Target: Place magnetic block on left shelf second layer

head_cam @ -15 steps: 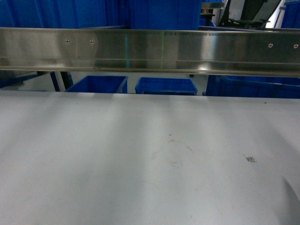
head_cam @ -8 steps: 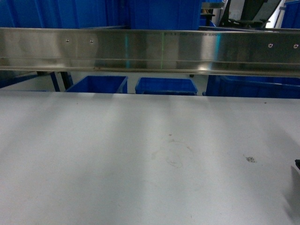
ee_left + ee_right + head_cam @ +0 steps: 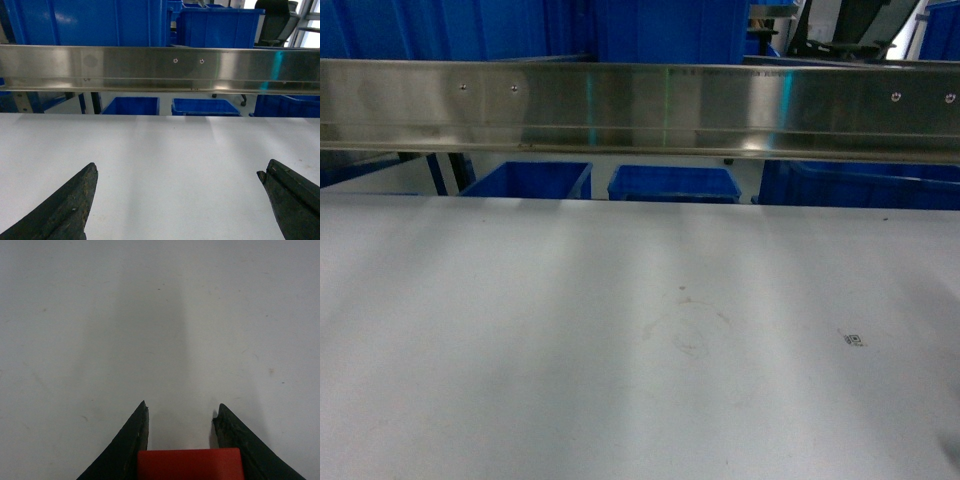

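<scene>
White laminate is filling most of every view: the worktop is spreading wide and pale under the head camera, carrying only faint scuffs and a tiny dark mark toward its right side. Across its far edge a brushed stainless-steel beam is running level from side to side, and the left wrist view is showing the same beam with two small screws near its middle. Behind and below it, blue plastic bins are sitting on the floor, with taller blue bins stacked further back; these are showing in the head and left wrist views only. No steel rack with punched uprights is appearing in any view, so the shelf tier cannot be located.

The head view is showing neither arm clearly. Each wrist camera is supplying what it is missing. The left tool is hovering over bare worktop with its two dark fingers spread far apart toward the frame edges and nothing between them.

The right tool is pointing down at plain white surface, its fingertips standing a moderate gap apart. The magnetic block, red and flat-faced, is sitting between the two fingers at the bottom edge, touching both inner faces, gripped there. Only this view is showing the block.
</scene>
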You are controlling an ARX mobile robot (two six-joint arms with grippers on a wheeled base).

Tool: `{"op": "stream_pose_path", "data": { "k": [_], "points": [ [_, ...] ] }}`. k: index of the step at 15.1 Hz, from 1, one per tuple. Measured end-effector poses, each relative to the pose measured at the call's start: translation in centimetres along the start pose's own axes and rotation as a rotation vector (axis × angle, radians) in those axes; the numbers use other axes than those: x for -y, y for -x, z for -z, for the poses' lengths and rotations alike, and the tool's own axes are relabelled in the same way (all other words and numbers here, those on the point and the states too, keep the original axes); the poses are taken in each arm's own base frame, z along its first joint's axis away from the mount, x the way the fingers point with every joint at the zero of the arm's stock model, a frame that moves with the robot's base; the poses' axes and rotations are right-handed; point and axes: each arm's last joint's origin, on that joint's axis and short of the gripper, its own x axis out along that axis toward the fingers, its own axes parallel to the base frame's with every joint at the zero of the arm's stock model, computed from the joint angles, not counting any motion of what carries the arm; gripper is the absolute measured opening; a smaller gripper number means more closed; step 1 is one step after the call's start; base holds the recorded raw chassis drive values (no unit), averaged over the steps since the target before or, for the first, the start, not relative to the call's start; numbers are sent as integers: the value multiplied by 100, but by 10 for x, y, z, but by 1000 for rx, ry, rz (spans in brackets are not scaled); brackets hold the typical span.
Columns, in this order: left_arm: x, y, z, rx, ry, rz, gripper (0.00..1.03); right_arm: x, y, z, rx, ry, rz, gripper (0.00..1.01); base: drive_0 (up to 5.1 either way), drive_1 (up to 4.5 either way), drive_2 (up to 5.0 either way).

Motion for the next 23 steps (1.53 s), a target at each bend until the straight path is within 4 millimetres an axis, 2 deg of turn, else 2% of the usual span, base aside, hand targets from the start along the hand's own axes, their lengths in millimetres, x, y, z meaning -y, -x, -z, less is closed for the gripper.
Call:
{"op": "stream_pose_path", "data": {
  "k": [3, 5, 6, 7, 8, 12, 23],
  "points": [
    [0, 0, 0, 0, 0, 0, 98, -14, 9, -2, 11, 18, -46, 34, 0, 0, 0],
    [0, 0, 0, 0, 0, 0, 98, -27, 25, -13, 42, 34, -81, 34, 0, 0, 0],
    [0, 0, 0, 0, 0, 0, 98, -43, 57, -37, 104, 50, -98, 34, 0, 0, 0],
    [0, 0, 0, 0, 0, 0, 98, -51, 118, -68, 231, 68, -66, 34, 0, 0, 0],
    [0, 0, 0, 0, 0, 0, 98, -47, 150, -74, 287, 79, -44, 34, 0, 0, 0],
    [0, 0, 0, 0, 0, 0, 98, -44, 144, -63, 252, 91, -34, 34, 0, 0, 0],
    [0, 0, 0, 0, 0, 0, 98, -44, 145, -64, 257, 91, -35, 34, 0, 0, 0]
  ]
}}
